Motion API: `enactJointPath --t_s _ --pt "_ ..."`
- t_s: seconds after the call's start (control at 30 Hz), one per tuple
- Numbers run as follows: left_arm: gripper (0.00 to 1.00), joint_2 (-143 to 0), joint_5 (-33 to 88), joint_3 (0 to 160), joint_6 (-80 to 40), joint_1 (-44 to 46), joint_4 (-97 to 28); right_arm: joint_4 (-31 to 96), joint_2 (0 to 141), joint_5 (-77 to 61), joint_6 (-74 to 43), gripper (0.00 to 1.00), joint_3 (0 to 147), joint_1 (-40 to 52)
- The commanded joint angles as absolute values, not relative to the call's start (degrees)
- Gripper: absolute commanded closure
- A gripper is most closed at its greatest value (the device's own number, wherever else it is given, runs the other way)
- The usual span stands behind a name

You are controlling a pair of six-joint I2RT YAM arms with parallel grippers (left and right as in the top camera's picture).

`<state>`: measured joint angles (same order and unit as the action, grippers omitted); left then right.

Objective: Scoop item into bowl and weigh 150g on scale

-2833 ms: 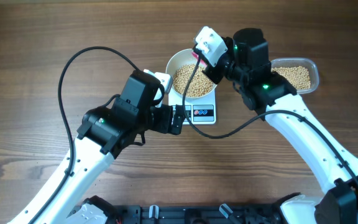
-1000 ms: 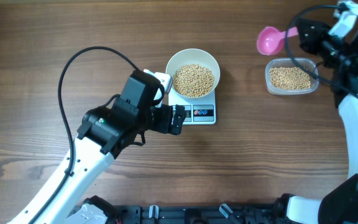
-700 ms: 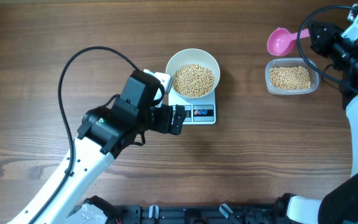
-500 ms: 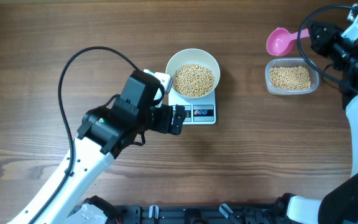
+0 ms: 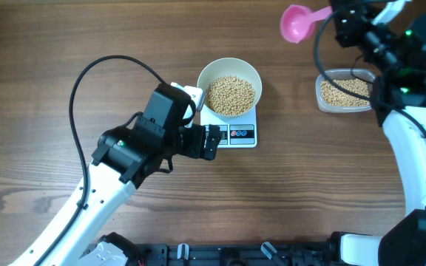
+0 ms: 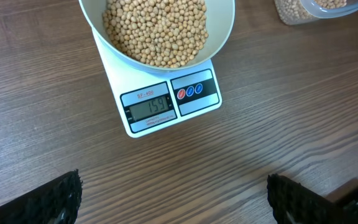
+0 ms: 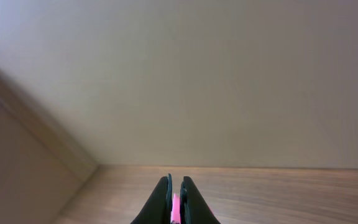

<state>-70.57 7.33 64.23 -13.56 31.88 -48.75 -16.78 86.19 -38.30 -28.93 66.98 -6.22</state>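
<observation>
Beyond the spread left fingers sits the bowl; right fingers pinch the scoop.

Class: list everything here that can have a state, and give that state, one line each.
bowl: on the scale, holding beans.
scale: switched on, digits showing.
tub: lidless, part full of beans.
scoop: held in the air, looks empty.
left gripper: open, empty, near the scale.
right gripper: shut on the scoop's handle.
</observation>
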Motion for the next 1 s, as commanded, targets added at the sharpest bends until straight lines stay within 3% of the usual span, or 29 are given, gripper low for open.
enactJointPath --t_s 0.0,0.27,0.97 --pt "0.0 -70.5 6.8 64.1 -12.4 32.1 -48.6 -17.3 89.3 -37.5 -28.0 0.96 67.6 -2.9" --pt "0.0 -70.5 6.8 64.1 -12.4 32.1 -48.6 -15.1 90.6 -37.6 -15.0 0.96 67.6 3.2" --pt "0.0 -70.5 6.8 64.1 -12.4 32.1 -48.6 -14.5 97.7 -34.3 -12.0 0.96 67.6 14.3"
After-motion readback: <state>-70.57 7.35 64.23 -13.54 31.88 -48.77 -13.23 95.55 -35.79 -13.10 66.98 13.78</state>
